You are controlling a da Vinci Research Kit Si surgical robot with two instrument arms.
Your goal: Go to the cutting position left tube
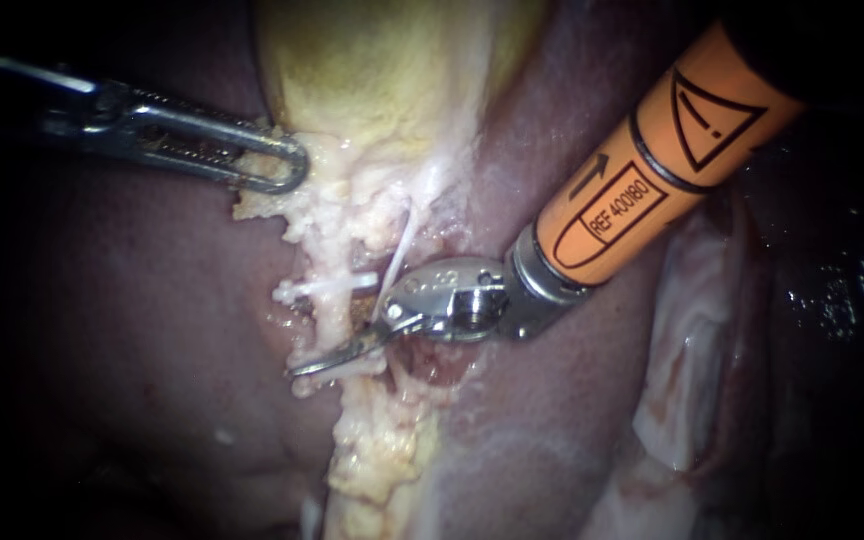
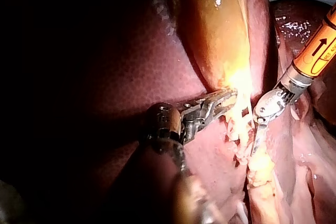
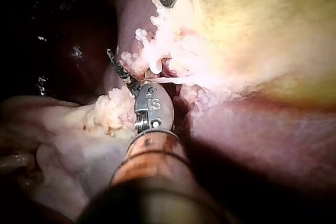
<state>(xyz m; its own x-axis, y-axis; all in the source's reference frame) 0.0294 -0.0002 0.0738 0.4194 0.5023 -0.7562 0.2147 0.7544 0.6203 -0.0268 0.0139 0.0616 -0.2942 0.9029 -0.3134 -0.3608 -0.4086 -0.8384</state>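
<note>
Starting with the endoscope view, I have my left instrument (image 1: 290, 165) at the narrow end of the gallbladder (image 1: 382, 70), its jaws pinched on the frayed pale edge of the neck. I judge the grip is there to draw the neck taut and lay open the strands beyond it. From the gallbladder's neck a pale tube (image 1: 330, 315) runs down across the liver (image 1: 132, 330). It is the leftmost I can make out, so I take it for the left tube, and a white bar across it looks like a clip (image 1: 322, 288). My right instrument (image 1: 317, 363) crosses the tube's line just farther from the gallbladder than the clip, its thin blades pressed together with no gap showing. Whether they touch the tube I cannot tell. I judge it is close to the cutting place, but the blades would have to spread around the tube first. In the left wrist view, my left jaws bite the pale tissue at the gallbladder's neck, and the right instrument's blades point away from the gallbladder along the fatty strip. In the right wrist view, my right instrument's dark tip sits among lumpy fat near the gallbladder's neck, and the tube itself is hard to pick out.
</note>
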